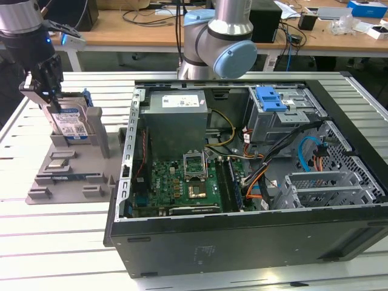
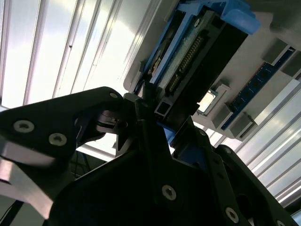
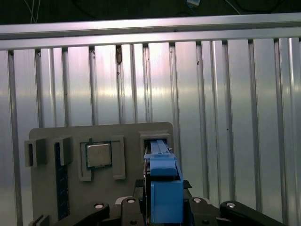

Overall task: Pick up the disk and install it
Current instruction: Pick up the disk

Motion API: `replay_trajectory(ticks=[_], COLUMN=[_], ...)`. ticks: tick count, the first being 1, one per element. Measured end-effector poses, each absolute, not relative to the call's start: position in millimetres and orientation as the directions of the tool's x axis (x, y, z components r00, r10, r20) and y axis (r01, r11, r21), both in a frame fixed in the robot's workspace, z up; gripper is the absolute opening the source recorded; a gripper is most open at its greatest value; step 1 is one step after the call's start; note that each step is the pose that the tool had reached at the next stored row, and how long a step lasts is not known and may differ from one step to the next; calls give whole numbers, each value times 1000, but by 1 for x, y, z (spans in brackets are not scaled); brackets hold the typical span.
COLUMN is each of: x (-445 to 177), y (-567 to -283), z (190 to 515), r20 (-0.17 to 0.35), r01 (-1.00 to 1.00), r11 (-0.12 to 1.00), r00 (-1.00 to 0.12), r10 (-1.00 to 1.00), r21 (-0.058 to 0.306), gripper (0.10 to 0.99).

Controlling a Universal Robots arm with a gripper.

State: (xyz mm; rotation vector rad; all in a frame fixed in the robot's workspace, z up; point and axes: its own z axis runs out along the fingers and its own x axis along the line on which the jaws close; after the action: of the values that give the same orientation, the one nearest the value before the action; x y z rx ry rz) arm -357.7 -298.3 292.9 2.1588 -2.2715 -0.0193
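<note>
The gripper (image 1: pixel 50 100) is clenched on the upper edge of the disk (image 1: pixel 73 126). In the first wrist view, the blue carrier frame is seen seated between the fingers (image 3: pixel 196 202). The disk is held upright directly beneath the gripper, and its lower end is set in a slot of the grey fixture plate (image 1: pixel 66 176). A processor chip (image 3: pixel 99 154) is seated in a pocket of the plate, just beside the disk. The plate is supported on the slatted aluminium table (image 1: pixel 60 242). Well apart from the gripper, the open computer case (image 1: pixel 242 248) is laid on its side. The power supply (image 1: pixel 176 118), the motherboard (image 1: pixel 182 182) and a lone blue bracket (image 1: pixel 271 99) are housed inside it.
</note>
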Motion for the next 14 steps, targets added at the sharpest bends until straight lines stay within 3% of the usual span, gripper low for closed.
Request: replay_trajectory(ticks=[14], x=[-358], y=[-298], z=[295], r20=[-3], r01=[-999], r11=[51], r00=[-51], r10=[-999], r21=[14], gripper=[373])
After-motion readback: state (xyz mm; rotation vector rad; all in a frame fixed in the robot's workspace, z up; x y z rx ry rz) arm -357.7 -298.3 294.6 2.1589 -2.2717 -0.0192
